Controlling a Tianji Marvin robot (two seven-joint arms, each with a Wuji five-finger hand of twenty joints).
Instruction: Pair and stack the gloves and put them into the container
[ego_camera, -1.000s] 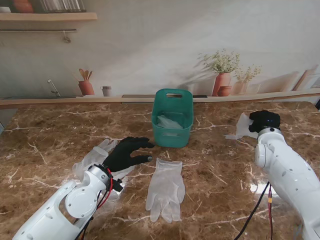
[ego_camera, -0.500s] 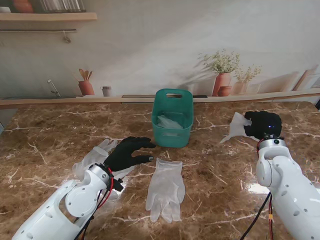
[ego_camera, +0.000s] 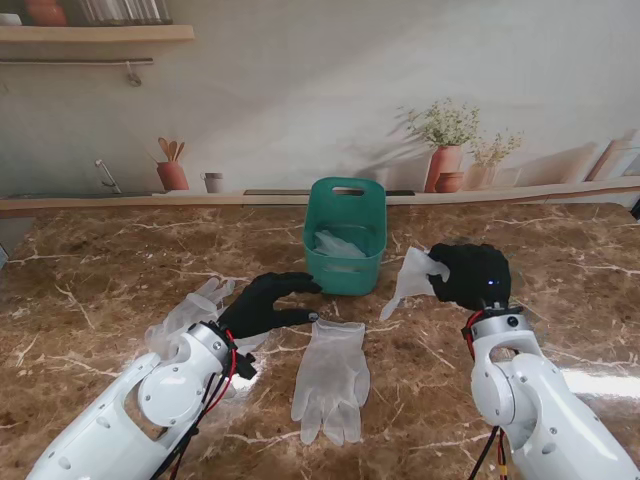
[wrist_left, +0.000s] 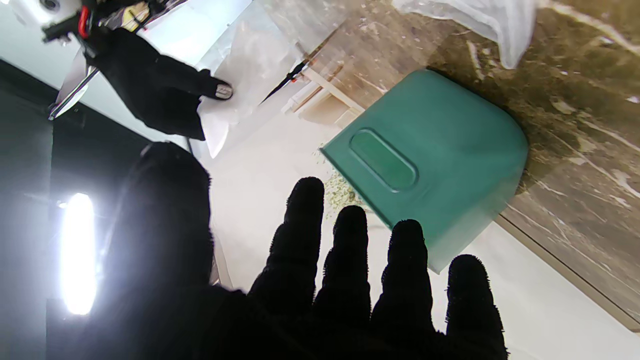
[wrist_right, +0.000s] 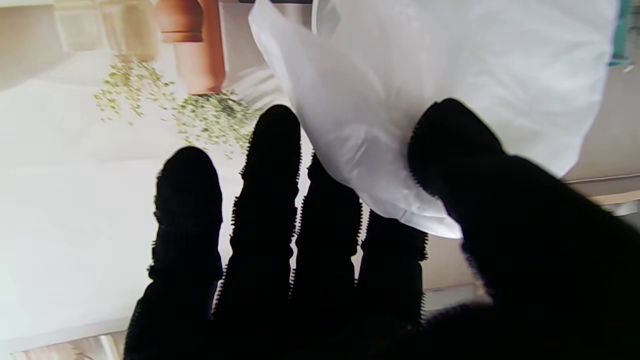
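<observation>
From the stand view, the green container (ego_camera: 344, 237) stands at the middle of the marble worktop (ego_camera: 90, 290), toward the far side, with a pale glove already lying inside it. The right hand (ego_camera: 472, 274) is raised just right of the container, pinching a translucent glove (ego_camera: 409, 279) that hangs toward the container's right wall. The right wrist view shows what the stand view cannot: the thumb (wrist_right: 452, 145) presses the film (wrist_right: 430, 75) against the inner fingers, while the two outer fingers stand straight and free.

The left hand (ego_camera: 262, 305) hovers near the container's near-left corner, fingers spread and holding nothing. Its wrist view confirms the gaps between all the fingers (wrist_left: 350, 240) and shows the container's handled end wall (wrist_left: 425, 160) straight ahead, plus the right hand with its glove (wrist_left: 240, 80) beyond.

The stand view shows the rest: a flat glove on the near middle of the worktop, cuff toward the container, and another glove (ego_camera: 185, 313) partly under the left arm.
</observation>
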